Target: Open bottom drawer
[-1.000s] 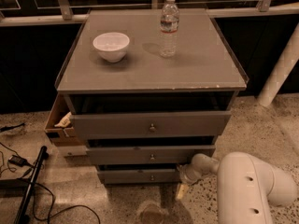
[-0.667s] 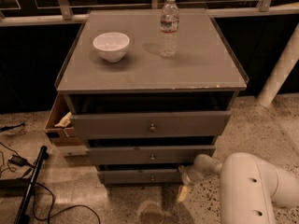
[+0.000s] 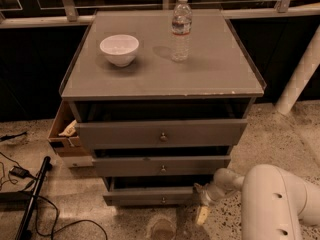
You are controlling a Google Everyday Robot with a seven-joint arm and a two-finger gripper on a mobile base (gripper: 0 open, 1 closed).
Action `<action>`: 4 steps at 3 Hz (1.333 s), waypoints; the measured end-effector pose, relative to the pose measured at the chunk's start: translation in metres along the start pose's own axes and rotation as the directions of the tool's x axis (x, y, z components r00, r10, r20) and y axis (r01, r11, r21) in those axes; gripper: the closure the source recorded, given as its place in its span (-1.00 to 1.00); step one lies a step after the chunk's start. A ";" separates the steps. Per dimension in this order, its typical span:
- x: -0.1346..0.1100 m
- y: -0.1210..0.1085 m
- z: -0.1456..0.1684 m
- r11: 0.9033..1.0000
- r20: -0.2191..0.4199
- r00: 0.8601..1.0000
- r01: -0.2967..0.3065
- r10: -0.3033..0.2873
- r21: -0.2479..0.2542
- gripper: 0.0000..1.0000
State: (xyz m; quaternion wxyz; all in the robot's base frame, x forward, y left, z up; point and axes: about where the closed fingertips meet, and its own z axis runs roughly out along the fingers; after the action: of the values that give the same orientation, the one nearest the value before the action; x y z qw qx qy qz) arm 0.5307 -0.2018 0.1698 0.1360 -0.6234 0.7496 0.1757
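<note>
The bottom drawer (image 3: 145, 196) is the narrowest grey front at the foot of the cabinet, with a small round knob (image 3: 163, 200) at its centre. It stands pulled out a little, with a dark gap above it. My gripper (image 3: 202, 209) is low by the floor at the right end of this drawer front, on the end of my white arm (image 3: 270, 199). It is right of the knob and holds nothing that I can see.
The middle drawer (image 3: 161, 166) and the top drawer (image 3: 161, 133) are also partly out. A white bowl (image 3: 119, 49) and a water bottle (image 3: 181, 29) stand on the cabinet top. A side box (image 3: 63, 131) sticks out left. Cables and a black bar (image 3: 31, 199) lie on the floor at left.
My gripper and arm have shifted slightly right and down. The bottom drawer front looks slightly further out than before.
</note>
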 end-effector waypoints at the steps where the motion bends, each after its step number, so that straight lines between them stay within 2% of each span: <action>1: 0.009 0.026 -0.013 0.998 -0.003 1.000 -0.018 0.018 -0.065 -1.00; 2: 0.019 0.055 -0.024 0.985 -0.006 0.999 -0.048 0.048 -0.164 -1.00; 3: 0.027 0.088 -0.033 0.954 -0.015 0.997 -0.076 0.075 -0.291 -1.00; 4: 0.035 0.127 -0.051 0.888 -0.047 0.994 -0.106 0.095 -0.448 -1.00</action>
State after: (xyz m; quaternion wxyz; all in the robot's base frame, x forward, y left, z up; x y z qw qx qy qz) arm 0.4005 -0.2343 0.2125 -0.0300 -0.6004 0.7215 0.3436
